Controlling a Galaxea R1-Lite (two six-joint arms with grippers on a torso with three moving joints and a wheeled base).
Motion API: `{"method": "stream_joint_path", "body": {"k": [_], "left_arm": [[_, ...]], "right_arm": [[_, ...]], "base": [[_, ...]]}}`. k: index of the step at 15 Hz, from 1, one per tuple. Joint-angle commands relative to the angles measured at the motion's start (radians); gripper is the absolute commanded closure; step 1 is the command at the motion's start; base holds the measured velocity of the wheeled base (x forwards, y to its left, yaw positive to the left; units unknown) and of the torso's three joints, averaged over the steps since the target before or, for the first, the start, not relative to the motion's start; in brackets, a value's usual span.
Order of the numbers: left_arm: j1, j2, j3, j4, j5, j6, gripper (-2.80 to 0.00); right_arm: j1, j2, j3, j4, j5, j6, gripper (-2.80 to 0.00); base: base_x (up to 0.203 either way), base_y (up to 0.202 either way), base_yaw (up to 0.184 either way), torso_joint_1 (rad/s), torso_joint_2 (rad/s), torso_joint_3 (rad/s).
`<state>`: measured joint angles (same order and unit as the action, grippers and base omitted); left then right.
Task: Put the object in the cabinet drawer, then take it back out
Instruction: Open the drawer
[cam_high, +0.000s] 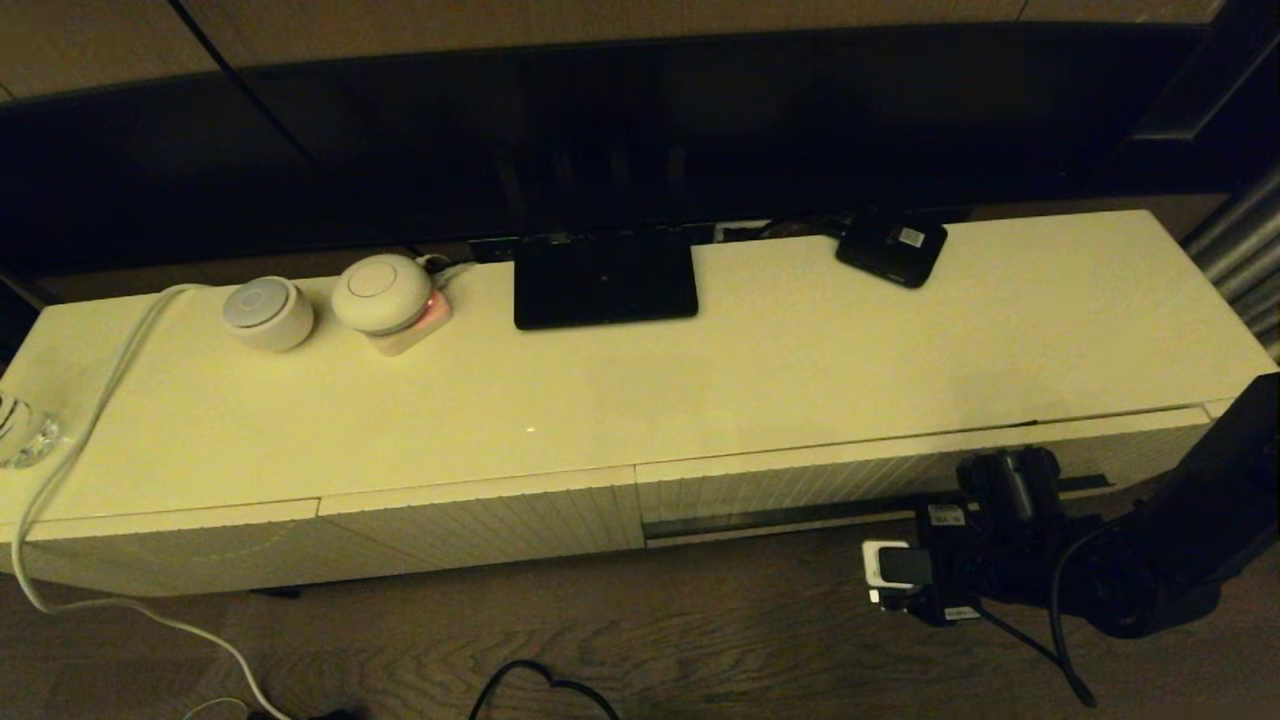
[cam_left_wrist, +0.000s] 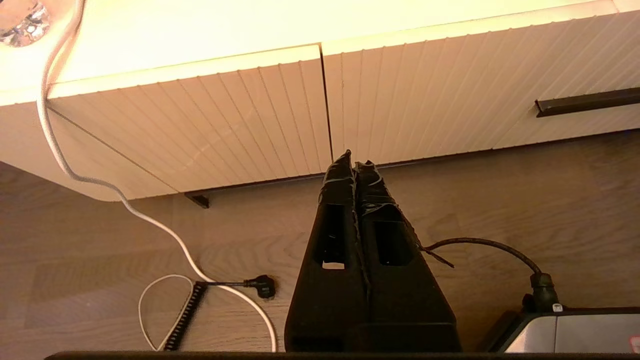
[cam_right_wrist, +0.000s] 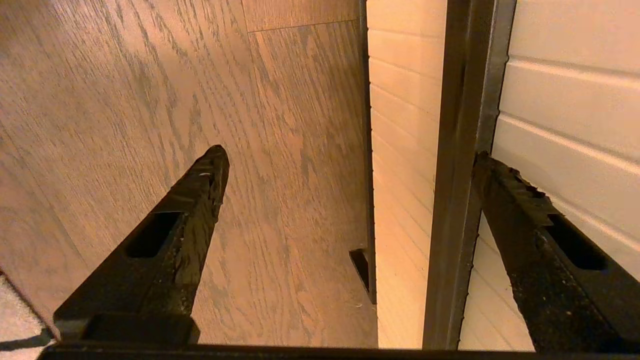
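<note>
The cabinet drawer (cam_high: 850, 485) is the wide ribbed cream front on the right, standing about flush with the panel beside it. Its long dark handle slot (cam_high: 780, 517) runs along the lower part. My right gripper (cam_high: 1005, 480) is open at the slot's right stretch. In the right wrist view the right gripper (cam_right_wrist: 350, 154) straddles the dark slot (cam_right_wrist: 462, 150): one finger (cam_right_wrist: 520, 210) lies against the ribbed front, the other (cam_right_wrist: 195, 195) hangs over the floor. My left gripper (cam_left_wrist: 354, 162) is shut on nothing, low before the left panels. The black umbrella is out of view.
On the cabinet top stand a flat black stand base (cam_high: 603, 278), a small black box with a white label (cam_high: 892, 248), two round white devices (cam_high: 267, 312) and a white cable (cam_high: 90, 420). The shorter ribbed panel (cam_high: 480, 525) lies left of the drawer. Cables trail on the wooden floor (cam_left_wrist: 220, 285).
</note>
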<state>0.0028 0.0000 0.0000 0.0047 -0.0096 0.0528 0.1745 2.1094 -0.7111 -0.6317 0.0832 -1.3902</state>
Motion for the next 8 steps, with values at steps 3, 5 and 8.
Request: {"method": "stream_joint_path", "body": {"k": [3, 5, 8], "left_arm": [[0.0, 0.0, 0.003, 0.0, 0.0, 0.001, 0.0], [0.0, 0.0, 0.003, 0.0, 0.0, -0.001, 0.0], [0.0, 0.0, 0.003, 0.0, 0.0, 0.001, 0.0]], "right_arm": [[0.0, 0.005, 0.02, 0.004, 0.001, -0.009, -2.8], [0.001, 0.011, 0.046, 0.002, 0.001, -0.009, -2.8], [0.002, 0.004, 0.072, 0.001, 0.003, -0.01, -2.8]], "base": [[0.0, 0.0, 0.0, 0.0, 0.0, 0.0], [0.0, 0.0, 0.0, 0.0, 0.0, 0.0], [0.0, 0.0, 0.0, 0.0, 0.0, 0.0]]}}
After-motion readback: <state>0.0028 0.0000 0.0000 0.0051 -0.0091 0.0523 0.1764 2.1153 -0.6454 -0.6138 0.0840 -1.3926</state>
